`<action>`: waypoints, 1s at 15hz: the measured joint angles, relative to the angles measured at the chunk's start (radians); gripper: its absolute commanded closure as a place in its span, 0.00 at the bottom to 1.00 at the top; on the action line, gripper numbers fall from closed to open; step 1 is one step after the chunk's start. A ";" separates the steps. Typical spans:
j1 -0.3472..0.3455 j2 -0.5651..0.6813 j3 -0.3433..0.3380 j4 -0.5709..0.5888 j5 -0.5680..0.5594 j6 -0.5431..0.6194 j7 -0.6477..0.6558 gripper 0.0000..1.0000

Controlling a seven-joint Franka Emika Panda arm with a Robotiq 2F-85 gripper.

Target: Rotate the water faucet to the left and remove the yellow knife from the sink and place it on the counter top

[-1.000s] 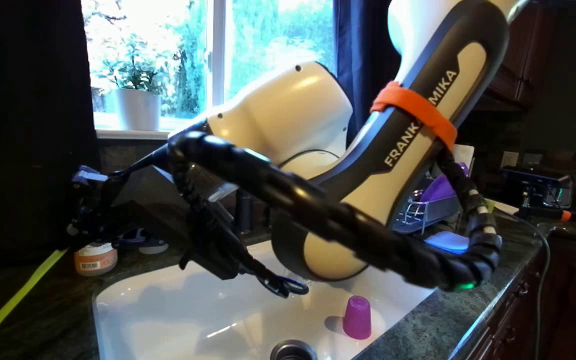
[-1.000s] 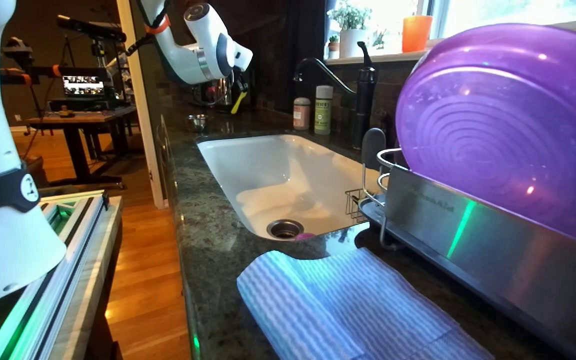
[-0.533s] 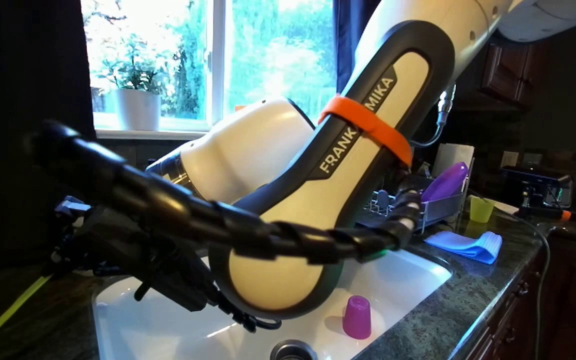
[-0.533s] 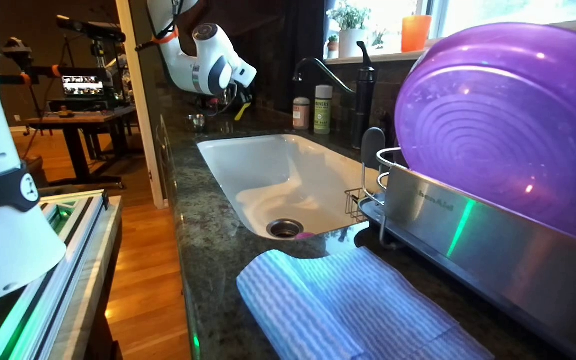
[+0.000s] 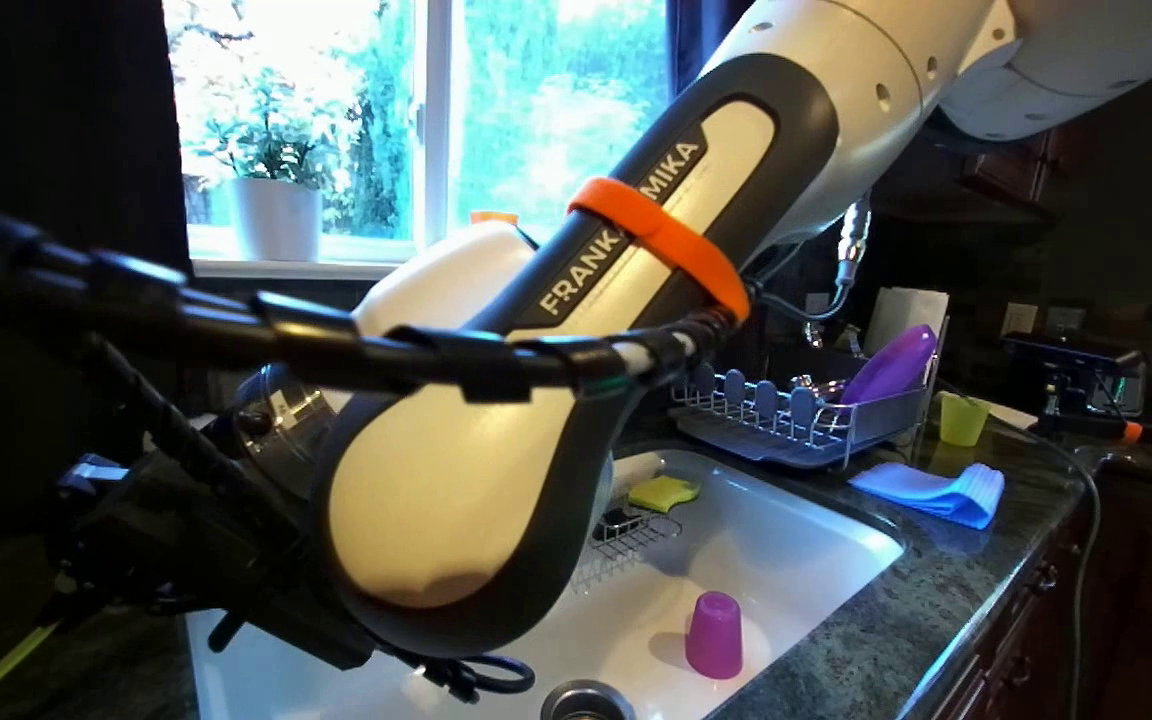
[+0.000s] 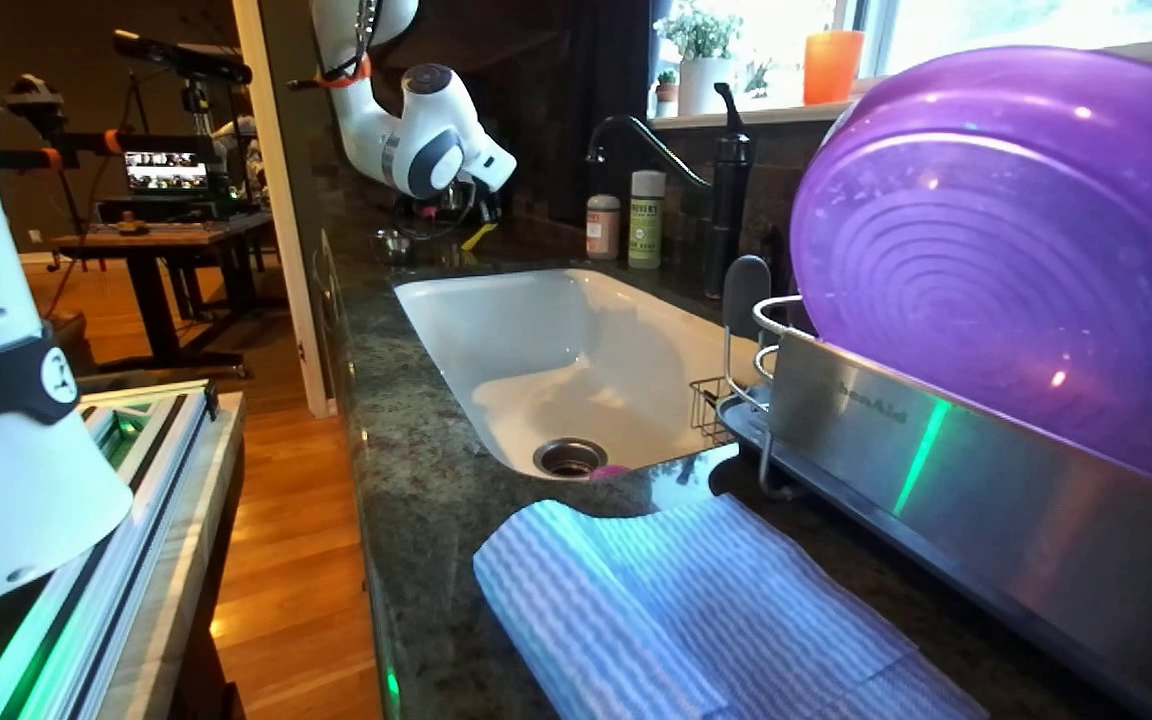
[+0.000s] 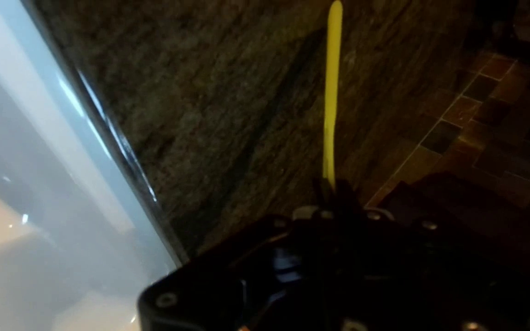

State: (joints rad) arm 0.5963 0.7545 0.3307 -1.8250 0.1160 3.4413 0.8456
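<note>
The yellow knife (image 7: 332, 92) is being held by the gripper (image 7: 331, 187), which is being pressed narrow around one end of it. The knife is being held out over the dark counter top (image 7: 200, 115), just beside the white sink (image 7: 48, 128), and a long shadow (image 7: 265, 117) is being cast on the counter top. Whether the knife's tip is being rested there cannot be told. In an exterior view the black water faucet (image 6: 731, 195) is being shown beside the sink, with its bent spout pointed to the left of the picture and its lever up. An orange bottle (image 6: 603, 227) and a green bottle (image 6: 645, 225) are being shown near it. In an exterior view part of the sink is being hidden by the arm (image 5: 436, 490). A purple cup (image 5: 715, 635) is being shown upside down in the sink, near the round drain (image 5: 588, 700). In both exterior views a purple bowl (image 6: 976, 260) is being held by a dish rack (image 6: 866, 430).
</note>
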 measured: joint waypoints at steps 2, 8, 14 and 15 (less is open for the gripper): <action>-0.018 0.012 0.034 0.023 0.011 -0.056 -0.027 0.56; 0.053 -0.016 -0.073 0.037 0.130 -0.121 -0.089 0.10; 0.249 -0.153 -0.302 -0.034 0.091 -0.154 -0.170 0.00; 0.277 -0.185 -0.313 -0.056 0.077 -0.169 -0.188 0.00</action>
State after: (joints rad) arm 0.8736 0.5695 0.0178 -1.8807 0.1930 3.2721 0.6578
